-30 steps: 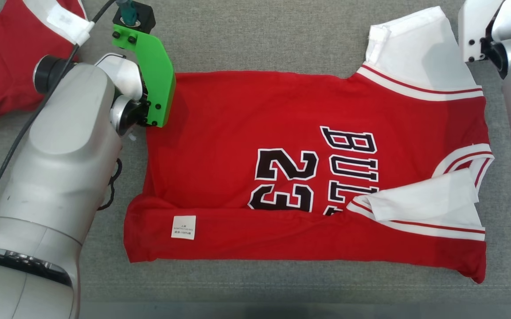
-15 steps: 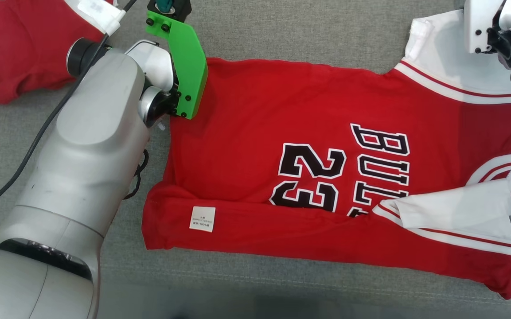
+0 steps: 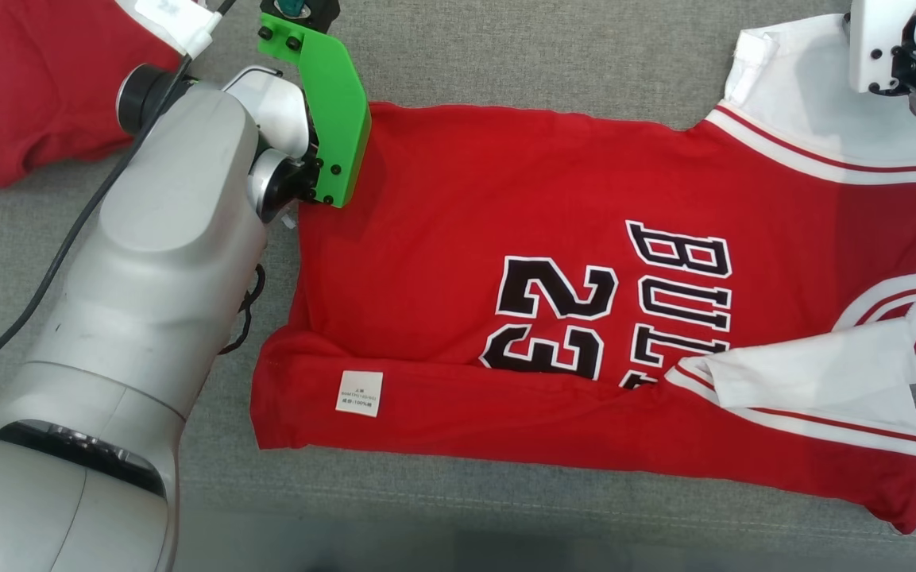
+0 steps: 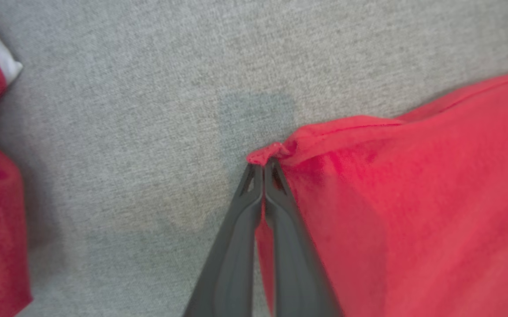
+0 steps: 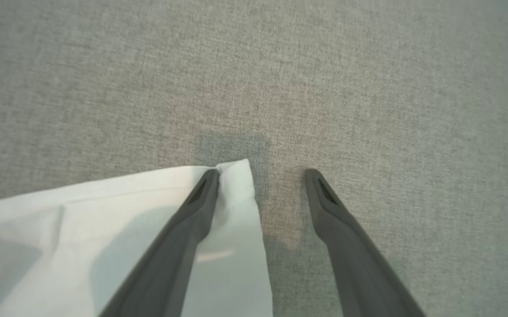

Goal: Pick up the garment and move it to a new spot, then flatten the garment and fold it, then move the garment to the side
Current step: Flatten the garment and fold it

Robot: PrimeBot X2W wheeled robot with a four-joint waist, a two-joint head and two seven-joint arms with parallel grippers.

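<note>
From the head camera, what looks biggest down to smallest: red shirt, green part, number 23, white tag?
1. red shirt
2. number 23 and green part: look alike, and the green part sits nearer the camera, so no ranking
3. white tag

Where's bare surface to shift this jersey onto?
Free: the grey woven surface beyond the far edge of the red, white-sleeved jersey, and a narrower strip along its near edge. Crowded: the left, where a second red garment lies and the left arm stands.
</note>
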